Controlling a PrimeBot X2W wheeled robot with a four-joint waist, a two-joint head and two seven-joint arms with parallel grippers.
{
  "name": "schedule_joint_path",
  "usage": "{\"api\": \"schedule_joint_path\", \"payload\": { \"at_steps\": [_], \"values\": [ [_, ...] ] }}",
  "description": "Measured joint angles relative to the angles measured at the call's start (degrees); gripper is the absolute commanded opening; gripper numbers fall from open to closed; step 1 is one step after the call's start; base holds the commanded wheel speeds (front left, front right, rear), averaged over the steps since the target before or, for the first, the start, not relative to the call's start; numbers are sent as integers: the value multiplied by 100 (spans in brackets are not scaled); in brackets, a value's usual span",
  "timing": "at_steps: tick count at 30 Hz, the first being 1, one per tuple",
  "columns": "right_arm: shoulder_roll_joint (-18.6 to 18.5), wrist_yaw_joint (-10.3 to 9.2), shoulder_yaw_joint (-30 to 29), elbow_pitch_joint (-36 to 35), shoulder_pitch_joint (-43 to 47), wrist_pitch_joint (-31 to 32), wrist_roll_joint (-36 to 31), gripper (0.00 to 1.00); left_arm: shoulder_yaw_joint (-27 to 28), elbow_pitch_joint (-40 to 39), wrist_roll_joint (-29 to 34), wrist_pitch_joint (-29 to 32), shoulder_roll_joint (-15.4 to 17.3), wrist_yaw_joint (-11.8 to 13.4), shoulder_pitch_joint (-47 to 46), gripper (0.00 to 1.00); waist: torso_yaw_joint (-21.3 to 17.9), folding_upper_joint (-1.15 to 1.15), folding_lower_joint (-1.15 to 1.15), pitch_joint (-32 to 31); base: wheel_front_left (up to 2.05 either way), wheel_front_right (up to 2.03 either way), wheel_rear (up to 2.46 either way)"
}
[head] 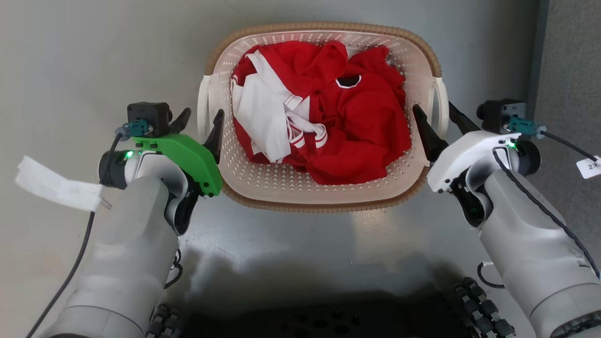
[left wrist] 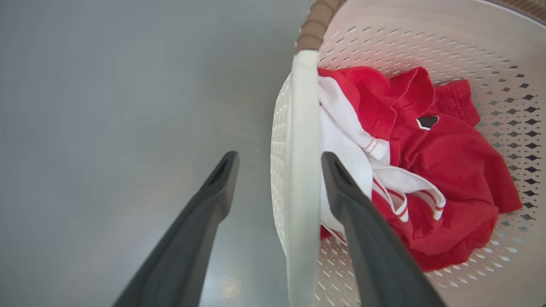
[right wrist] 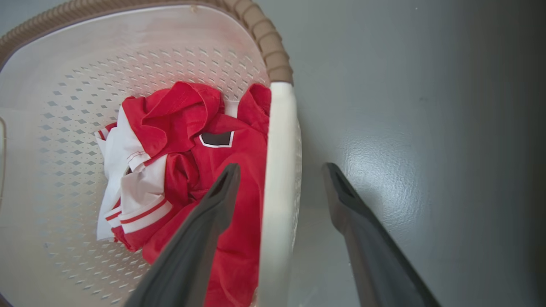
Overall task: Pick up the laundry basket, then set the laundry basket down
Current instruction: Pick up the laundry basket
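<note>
On grey floor [head: 70, 56], centred ahead: basket [head: 281, 180] of red-and-white clothes [head: 357, 122], seemingly not yet lifted. Left claw [head: 204, 112] spread astride left handle [left wrist: 300, 170], right claw [head: 433, 106] spread astride right handle [right wrist: 275, 170], pinching nothing. Left to do: close, lift, set down.

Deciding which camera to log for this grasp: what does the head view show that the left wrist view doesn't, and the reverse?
The head view adds the whole rim of the laundry basket and the right gripper, open astride the right handle. The left wrist view adds a close look along the open left gripper: one finger outside the left handle over the floor, the other inside above the red and white clothes. Both share the basket, the clothes and the grey floor.
</note>
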Motion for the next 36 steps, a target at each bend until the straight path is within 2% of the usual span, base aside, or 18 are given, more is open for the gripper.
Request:
{"api": "schedule_joint_path", "payload": {
  "at_steps": [7,8,9,10,11,12,13,14,15,26,36],
  "values": [
    [32,0,186,160,-141,0,214,100,-310,146,-341,219,-1,0,-75,100,1,0,0,34,0,0,0],
    [32,0,207,185,-156,0,249,93,-338,155,-377,232,-1,0,-91,92,1,0,0,37,0,0,0],
    [33,0,224,212,-175,0,282,82,-369,164,-408,253,-1,0,-113,79,2,0,0,41,0,0,0],
    [35,0,241,242,-199,1,309,49,-402,174,-435,281,-1,0,-141,58,2,0,0,45,0,0,0],
    [35,0,252,263,-215,2,341,43,-438,178,-466,282,-1,0,-168,47,4,0,0,50,0,0,0],
    [36,0,265,282,-226,2,361,27,-472,182,-488,286,-1,0,-190,26,5,0,0,54,0,0,0],
    [36,0,278,298,-233,2,386,17,-501,186,-524,310,-1,0,-208,0,6,0,0,58,0,0,0],
    [35,0,292,314,-240,2,408,2,-530,188,-594,323,-5,0,-223,0,8,0,0,62,0,0,0],
    [37,0,310,331,-253,1,448,0,-549,204,-654,325,-2,1,-242,0,10,0,0,65,0,0,0],
    [31,-14,513,525,-337,-1,684,0,-831,371,-845,314,-4,1,-267,0,10,0,0,-65,0,0,0],
    [85,-14,804,827,-336,27,934,0,-1042,769,-1067,348,-41,0,-245,0,-31,0,-1,-541,0,0,0]
  ]
}}
